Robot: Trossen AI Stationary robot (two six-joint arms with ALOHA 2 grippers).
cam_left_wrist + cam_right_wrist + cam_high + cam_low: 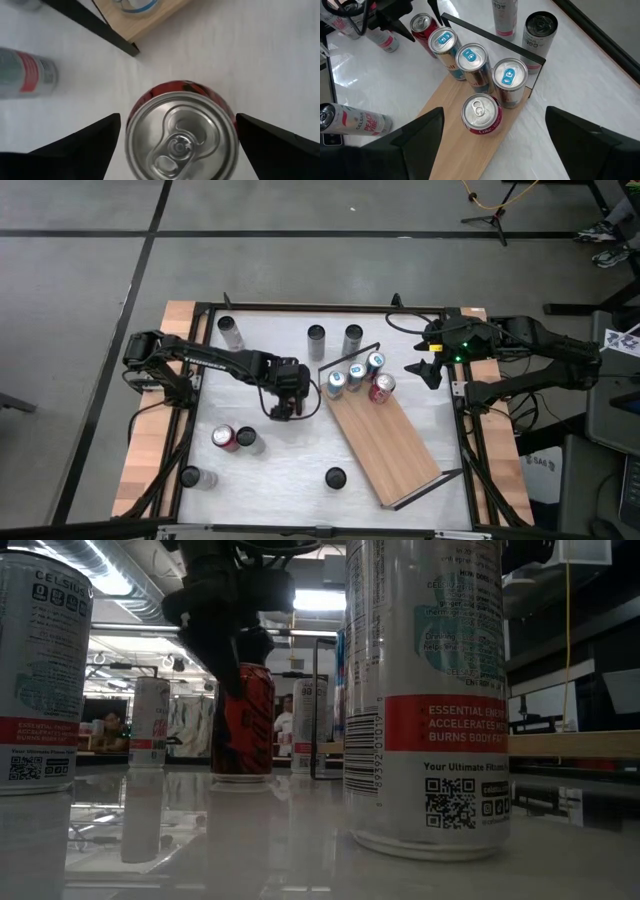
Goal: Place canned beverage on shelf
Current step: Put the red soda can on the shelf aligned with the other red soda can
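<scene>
Light-wood shelf [385,442] with black wire end rails lies diagonally toward the worktop's right edge, carrying four upright cans [356,378] at its far end. Near the worktop's centre, just off the shelf's far end, the left gripper [284,406] straddles an upright red can [182,134], jaws wide open, not touching. The right gripper [425,370], jaws open and empty, waits near the right edge.

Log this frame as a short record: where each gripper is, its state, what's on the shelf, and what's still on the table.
left gripper: open, straddling an upright red can on the table, beside the shelf's end; not closed on it
right gripper: open, above the shelf, holding nothing
on shelf: three blue-topped cans in a row by the rail, one red can beside them
on table: several upright cans
task status: the can is not yet on the shelf
</scene>
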